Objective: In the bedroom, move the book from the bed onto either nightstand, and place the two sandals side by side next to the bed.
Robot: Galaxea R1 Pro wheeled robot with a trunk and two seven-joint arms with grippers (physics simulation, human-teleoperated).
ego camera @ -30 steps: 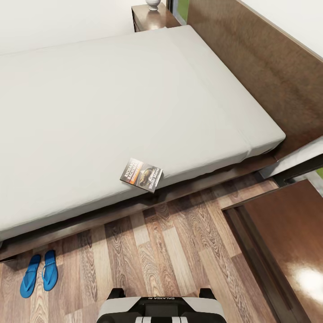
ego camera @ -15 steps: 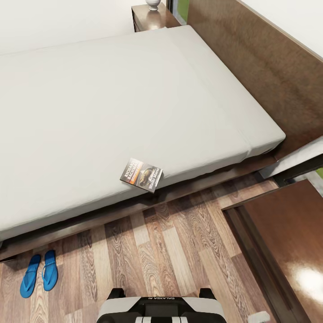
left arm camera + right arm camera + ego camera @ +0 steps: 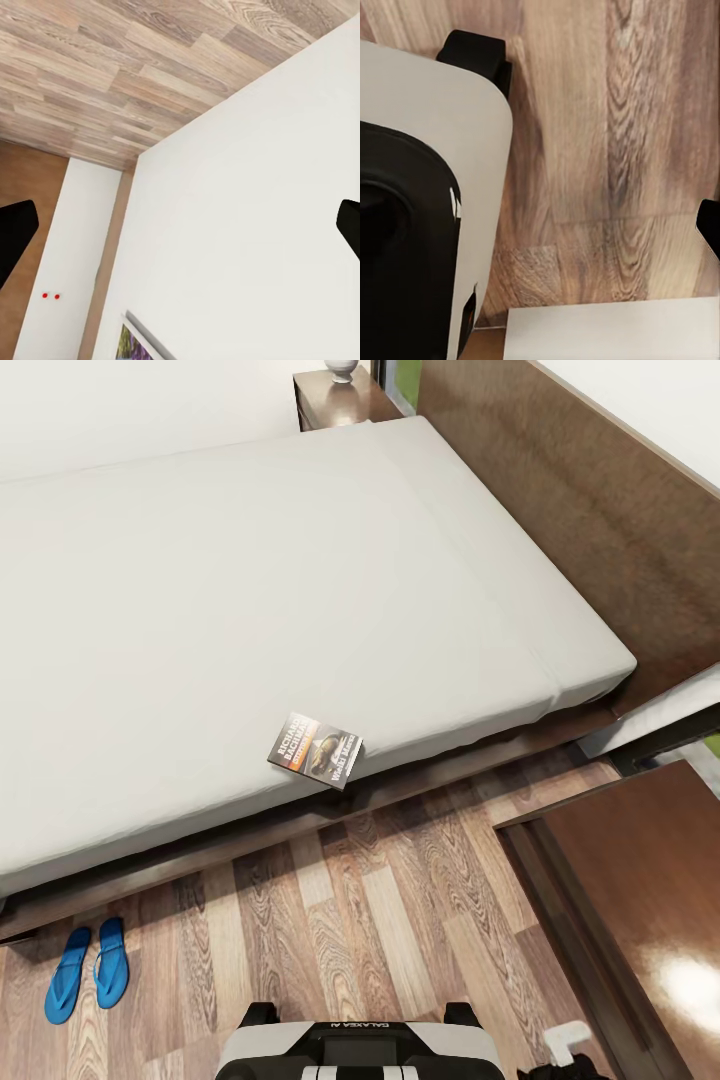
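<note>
The right arm's white tip (image 3: 568,1042) pokes up at the near right edge of the head view, beside the robot's base (image 3: 360,1050); whether that gripper is spread or pressed together cannot be told. In the left wrist view, two dark fingertips (image 3: 15,236) sit far apart at opposite sides, so the left gripper (image 3: 180,229) is spread wide, holding nothing, facing a white wall (image 3: 255,225) and plank floor (image 3: 112,67). The book (image 3: 315,749) lies flat on the near edge of the bed (image 3: 250,610), on the grey mattress, one corner slightly overhanging. The two sandals (image 3: 88,969) lie side by side on the floor to the near left, just beside the bed frame. A nightstand (image 3: 640,900) stands at the near right; another (image 3: 340,400) at the far end carries a small vase (image 3: 342,370).
</note>
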